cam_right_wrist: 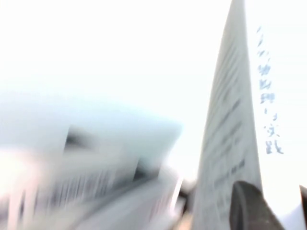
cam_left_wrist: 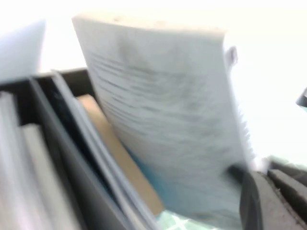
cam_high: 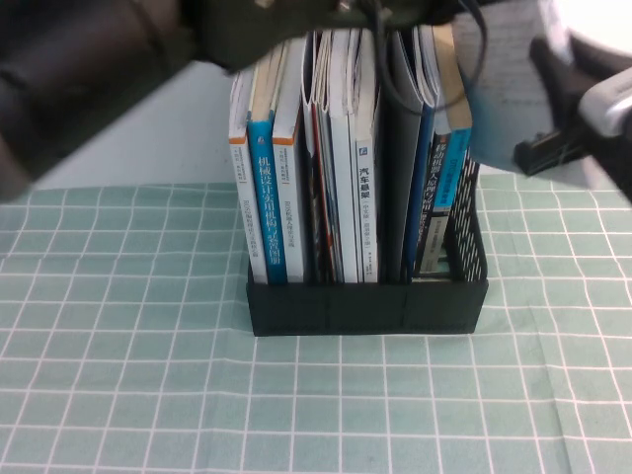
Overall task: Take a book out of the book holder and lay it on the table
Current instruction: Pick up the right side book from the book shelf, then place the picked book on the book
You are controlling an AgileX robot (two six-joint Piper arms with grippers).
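The black perforated plastic book holder (cam_high: 367, 304) stands mid-frame on the green grid-cloth desk (cam_high: 118, 375), books upright in its slots. The white-covered book (cam_high: 504, 84) hangs at upper right, above the holder's right end, beside the right pincer (cam_high: 553, 128).

Our left arm (cam_high: 89, 69) comes in as a dark, blurred bulk from the upper left corner of the high view. It stretches up and across to the top middle, where its wrist runs out of sight. The left gripper (cam_left_wrist: 268, 191) sits at the end of that reach, and only its dark tip shows in its own wrist camera. Our right arm (cam_high: 602, 109), white and black, stands well to the right of the left gripper, at much the same height. The right gripper (cam_right_wrist: 276, 203) shows just a dark edge in its wrist view.
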